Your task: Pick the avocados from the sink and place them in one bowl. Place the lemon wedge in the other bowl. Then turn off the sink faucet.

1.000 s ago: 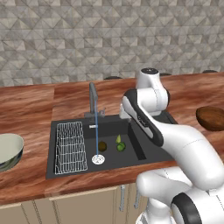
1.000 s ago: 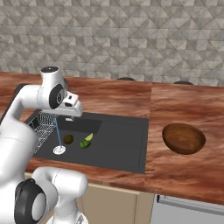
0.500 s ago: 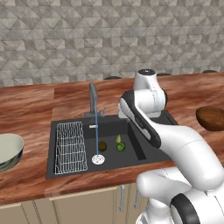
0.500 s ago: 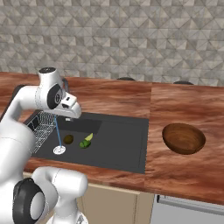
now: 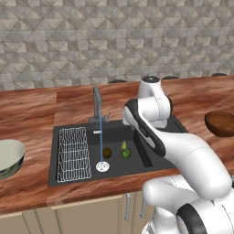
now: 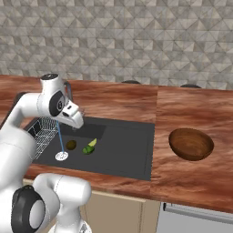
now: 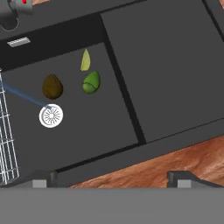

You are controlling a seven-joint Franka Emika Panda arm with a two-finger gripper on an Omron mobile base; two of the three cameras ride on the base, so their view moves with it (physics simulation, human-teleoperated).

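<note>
In the hand view, going from left to right ahead of the fingertips (image 7: 41, 179), which stand wide apart with nothing between them, the white wire rack (image 7: 6, 140) lies at the far left of the sink (image 7: 166, 65). Next come the silver drain (image 7: 51, 116), with the thin stream of water landing on it, and the brown kiwi (image 7: 52, 86) just beyond it. Further right sits the green avocado (image 7: 91, 82), with the lemon wedge (image 7: 85, 60) just past it, almost touching. All three fruits lie on the basin floor, well ahead of the gripper (image 7: 113, 180) and left of its centre line. The faucet (image 5: 97, 101) stands at the back rim of the sink. The pale bowl (image 5: 8, 156) rests on the counter far to the left, and the wooden bowl (image 6: 191, 143) sits far to the right, both well apart from the gripper. Compared with a second ago, the arm's upper joint has swung slightly towards the basin; the fruits and bowls lie as before.
</note>
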